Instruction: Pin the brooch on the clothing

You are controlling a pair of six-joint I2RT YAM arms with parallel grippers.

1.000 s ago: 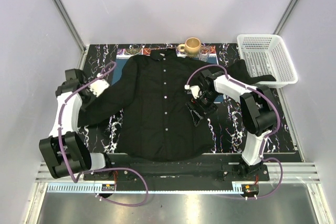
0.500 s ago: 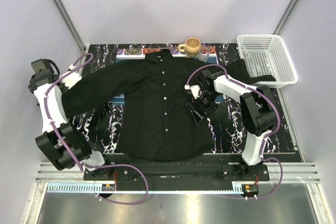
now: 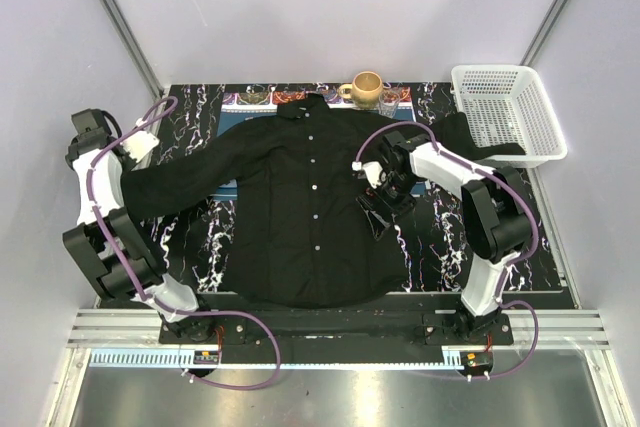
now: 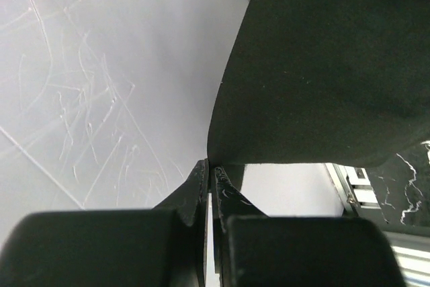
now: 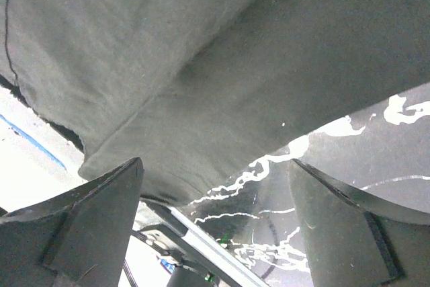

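- Left claw [image 4: 209, 169] pinched fully shut. Its tips meet on the bottom corner of a sleeve of the black shirt [image 4: 322, 65], which hangs above and to the right of them against a pale, scratched wall. The left wrist camera catches this grip.
- Overhead, the whole shirt [image 3: 300, 207] lies front up, white buttons in a row. One sleeve is drawn out from the body to the left claw [image 3: 142, 150].
- Right claw [image 5: 215, 162] gapes wide and holds nothing. Its own camera shows dark fabric ahead of and between the fingers, with the marbled table [image 5: 349, 146] by the right finger.
- From overhead, the right claw [image 3: 380, 209] points down at the shirt's side edge, cloth to its left and bare table to its right.
- Left arm [image 3: 95, 187] is reared up and folded back toward the left wall. Right arm [image 3: 450, 172] is bent, reaching inward over the table.
- Brooch: cannot be made out in any view.
- Beyond the right claw stand a mug [image 3: 366, 87] and a glass [image 3: 389, 100], with a white basket [image 3: 505, 107] off to its far right.
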